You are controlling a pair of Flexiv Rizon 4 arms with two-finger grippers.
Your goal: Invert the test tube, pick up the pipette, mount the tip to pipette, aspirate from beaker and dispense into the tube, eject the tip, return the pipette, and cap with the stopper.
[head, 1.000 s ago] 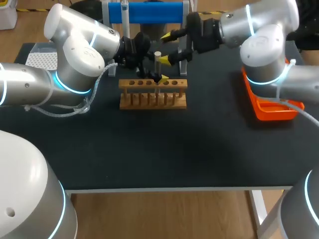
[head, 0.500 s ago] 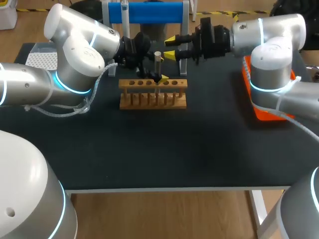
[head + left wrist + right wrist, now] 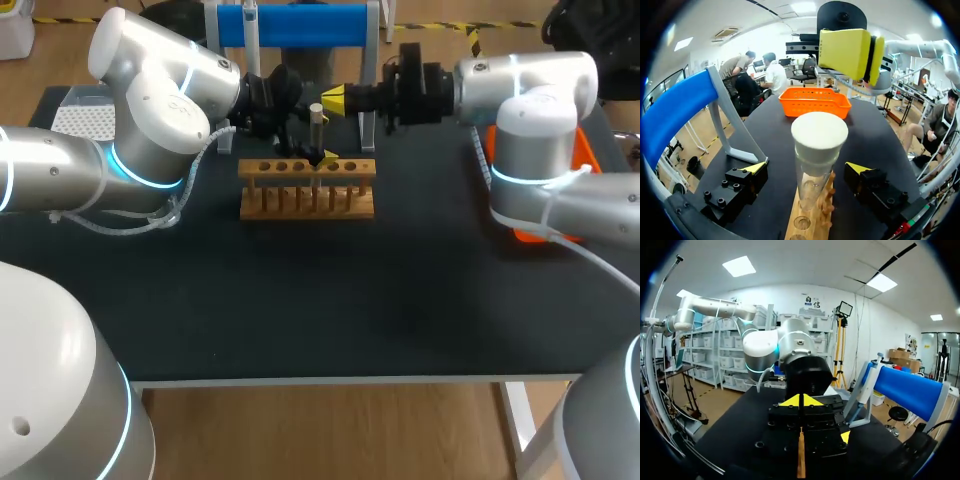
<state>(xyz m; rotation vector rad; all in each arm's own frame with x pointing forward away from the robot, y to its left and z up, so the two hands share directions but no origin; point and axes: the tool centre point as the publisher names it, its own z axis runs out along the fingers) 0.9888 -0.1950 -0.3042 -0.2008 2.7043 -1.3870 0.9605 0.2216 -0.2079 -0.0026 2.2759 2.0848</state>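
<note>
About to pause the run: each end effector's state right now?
Left end effector: open around the test tube, not touching it.
Right end effector: closed, empty.

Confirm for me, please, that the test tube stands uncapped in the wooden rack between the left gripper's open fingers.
Not uncapped: the left wrist view shows a white stopper on the test tube. It stands in the wooden rack between the left gripper's open fingers.

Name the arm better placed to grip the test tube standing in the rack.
Left. The left gripper is open around the test tube; the right gripper is shut, near the stopper.
</note>
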